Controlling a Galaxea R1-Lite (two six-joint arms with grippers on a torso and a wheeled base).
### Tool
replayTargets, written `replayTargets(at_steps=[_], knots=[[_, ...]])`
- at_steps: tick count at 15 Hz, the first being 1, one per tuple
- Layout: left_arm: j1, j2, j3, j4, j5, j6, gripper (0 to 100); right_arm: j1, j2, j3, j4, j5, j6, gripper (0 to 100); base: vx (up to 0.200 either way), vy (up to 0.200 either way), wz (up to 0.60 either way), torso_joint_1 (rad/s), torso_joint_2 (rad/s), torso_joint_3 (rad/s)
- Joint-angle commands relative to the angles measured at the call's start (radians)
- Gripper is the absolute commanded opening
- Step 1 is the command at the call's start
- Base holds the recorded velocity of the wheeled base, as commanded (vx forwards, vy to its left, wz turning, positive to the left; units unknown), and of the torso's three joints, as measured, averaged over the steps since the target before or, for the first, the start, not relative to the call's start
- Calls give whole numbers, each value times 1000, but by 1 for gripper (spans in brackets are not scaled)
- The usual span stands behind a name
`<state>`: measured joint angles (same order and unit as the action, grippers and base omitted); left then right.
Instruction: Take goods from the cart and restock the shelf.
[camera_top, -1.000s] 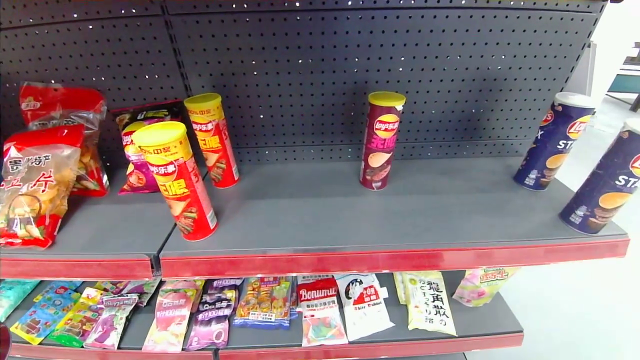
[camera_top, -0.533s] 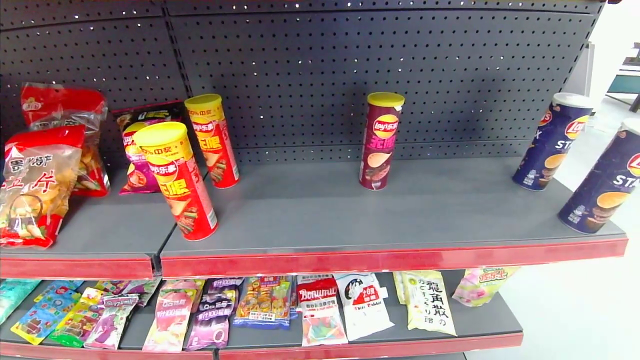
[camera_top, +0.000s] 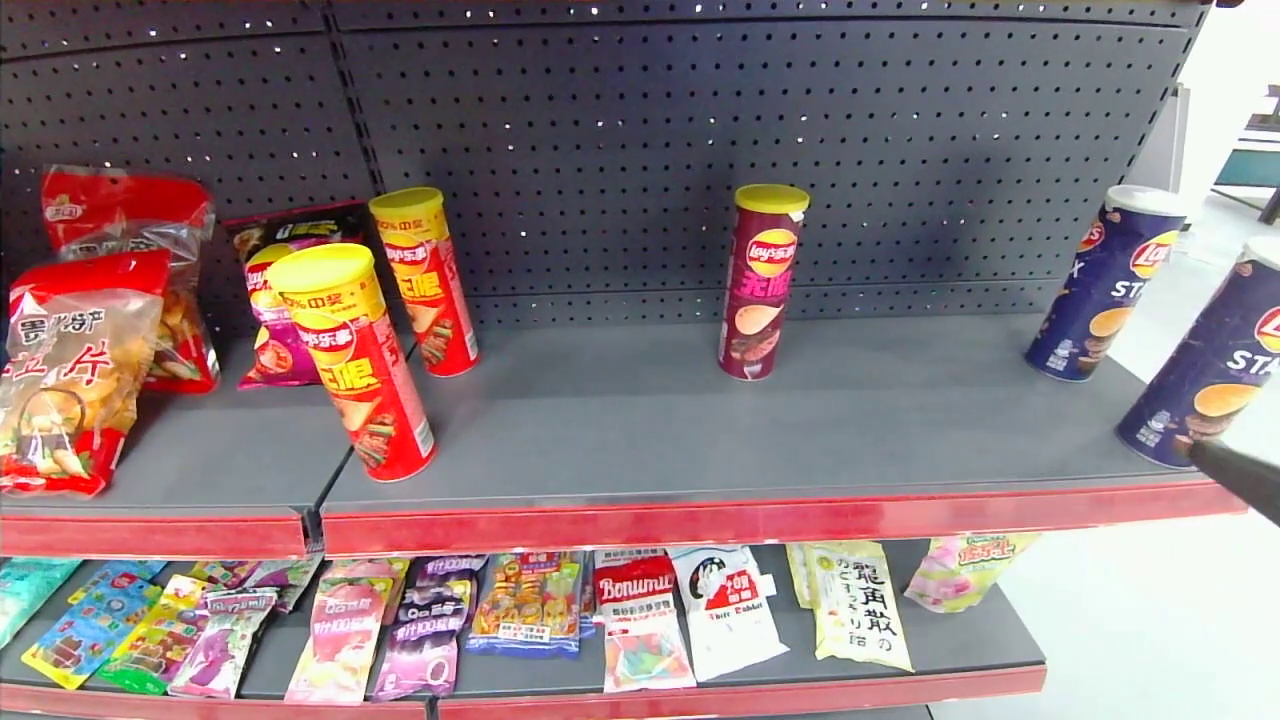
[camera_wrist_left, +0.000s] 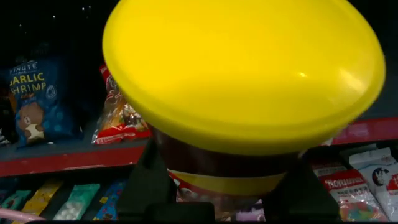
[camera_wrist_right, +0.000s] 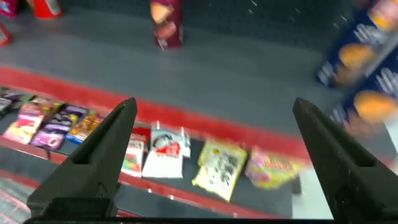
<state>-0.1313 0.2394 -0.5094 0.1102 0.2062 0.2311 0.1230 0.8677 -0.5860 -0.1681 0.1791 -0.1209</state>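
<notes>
The left claw (camera_wrist_left: 222, 198) is clenched around a chip can (camera_wrist_left: 242, 74) just under its round, glossy yellow lid (camera_wrist_left: 249, 56), which hides most of the dark red tube. The right claw (camera_wrist_right: 214, 109) hangs spread and empty before the grey shelf (camera_wrist_right: 249, 68). In the head view its dark tip crosses the foot of a blue can (camera_top: 1200, 370). Farther back, a purple can (camera_top: 760, 285) stands upright by the pegboard (camera_top: 640, 140).

- Head view: forward, downward, facing the shelf (camera_top: 700, 430).
- Left wrist: pressed close to a yellow-lidded can (camera_wrist_left: 242, 68).
- Right wrist: faces that shelf; shares the maroon can (camera_wrist_right: 166, 22).
</notes>
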Motion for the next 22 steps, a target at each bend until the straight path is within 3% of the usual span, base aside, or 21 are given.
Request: replayTargets(at_steps=[1, 2, 4, 6, 9, 14, 22], knots=[[-1, 40, 68, -70, -2, -1, 0, 92, 485, -156, -252, 14, -23, 100, 0, 0, 0, 0, 0, 0], [-1, 37, 86, -86, -1, 4, 0, 118, 600, -183, -367, 10, -43, 100, 0, 0, 0, 0, 0, 0], [-1, 35, 81, -86, -4, -3, 0, 138, 714, -284, -380, 19, -37, 100, 0, 0, 0, 0, 0, 0], [-5, 46, 69, -84, -19, -38, 0, 138, 834, -393, -383, 34, -33, 100, 0, 0, 0, 0, 0, 0], [-5, 66, 68, -84, -73, -41, 0, 158, 956, -534, -386, 34, -17, 100, 0, 0, 0, 0, 0, 0], [-4, 69, 51, -83, -68, -38, 0, 187, 1067, -669, -387, 31, -6, 100, 0, 0, 0, 0, 0, 0], [-4, 71, 52, -81, -67, -38, 0, 248, 1131, -762, -386, 29, -8, 100, 0, 0, 0, 0, 0, 0]])
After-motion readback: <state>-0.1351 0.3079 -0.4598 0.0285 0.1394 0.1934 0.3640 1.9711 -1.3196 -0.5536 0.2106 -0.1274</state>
